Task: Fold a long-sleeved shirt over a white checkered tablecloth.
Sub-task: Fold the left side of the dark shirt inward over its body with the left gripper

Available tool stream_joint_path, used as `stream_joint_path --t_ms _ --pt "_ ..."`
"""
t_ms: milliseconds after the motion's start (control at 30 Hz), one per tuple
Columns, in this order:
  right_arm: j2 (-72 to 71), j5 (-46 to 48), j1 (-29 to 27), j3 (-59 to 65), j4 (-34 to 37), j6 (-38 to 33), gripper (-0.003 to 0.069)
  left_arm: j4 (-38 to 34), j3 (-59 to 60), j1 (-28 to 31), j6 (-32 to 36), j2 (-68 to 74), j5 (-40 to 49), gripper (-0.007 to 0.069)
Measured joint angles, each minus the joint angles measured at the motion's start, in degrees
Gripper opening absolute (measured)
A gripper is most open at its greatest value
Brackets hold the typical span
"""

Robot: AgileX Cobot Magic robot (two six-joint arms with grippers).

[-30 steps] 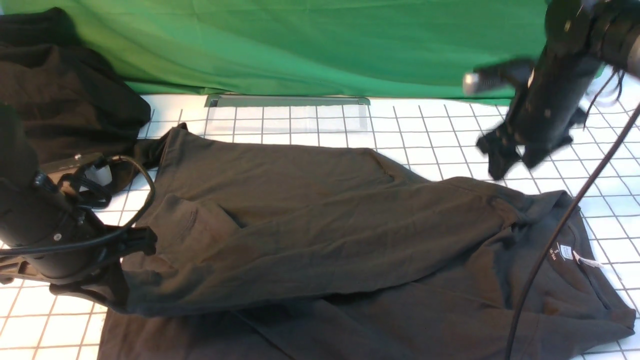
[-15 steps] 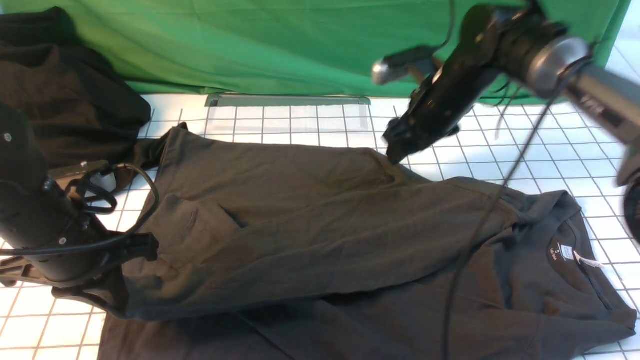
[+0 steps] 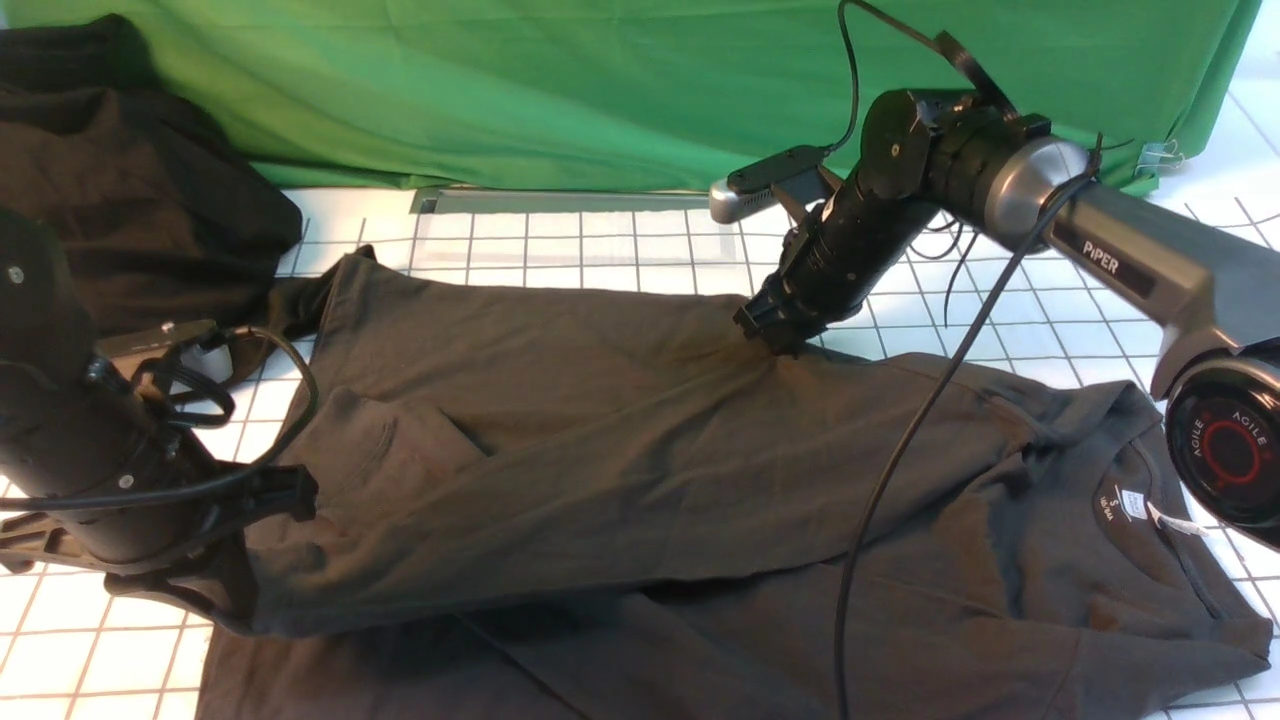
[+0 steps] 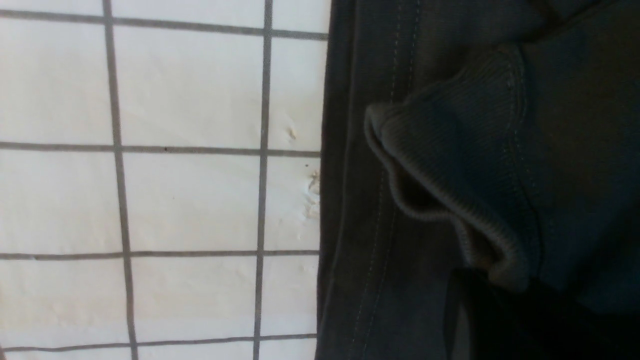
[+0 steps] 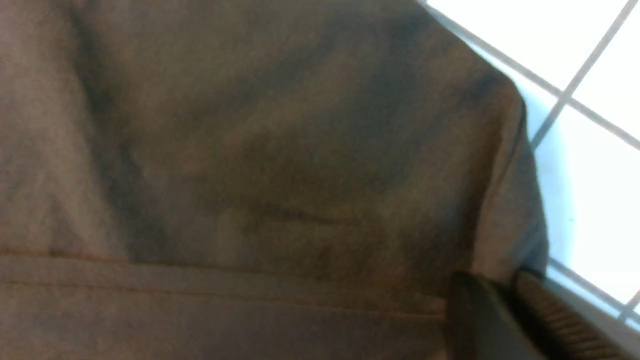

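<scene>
Fingers of the right gripper [image 3: 772, 335] look clenched on the far fold of the dark brown-black cotton long-sleeved shirt [image 3: 600, 450]; the left gripper [image 3: 205, 598] sits at its near-left corner, grip not discernible. A thin pinch could slip, skewing the fold. Shirt lies across the white checkered tablecloth [image 3: 1060, 340] on the bench; plain green cloth [image 3: 500, 90] hangs behind.

A checkered tablecloth [image 3: 60, 650] carries the shirt [image 3: 620, 450], a black heap [image 3: 120, 200], and green cloth [image 3: 550, 90] behind.
</scene>
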Motion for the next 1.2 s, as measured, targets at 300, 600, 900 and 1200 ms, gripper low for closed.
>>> stream_joint_path --t_ms 300,600,900,1200 --pt "-0.1 -2.6 -1.2 -3.0 -2.9 -0.1 0.0029 -0.6 0.0 0.0 -0.2 0.0 -1.1 0.0022" --pt "-0.1 -5.3 -2.2 -3.2 -3.4 -0.4 0.0080 -1.7 2.6 -0.1 0.0 0.0 -4.4 0.0034" --pt "-0.6 -1.7 -2.6 -3.3 -4.2 -0.7 0.0274 -0.2 4.1 -0.1 0.4 0.0 -7.5 0.0332" --pt "-11.9 13.8 -4.8 -3.4 -4.2 -0.5 0.0120 3.8 -2.4 -0.1 -0.6 0.0 -4.4 0.0571"
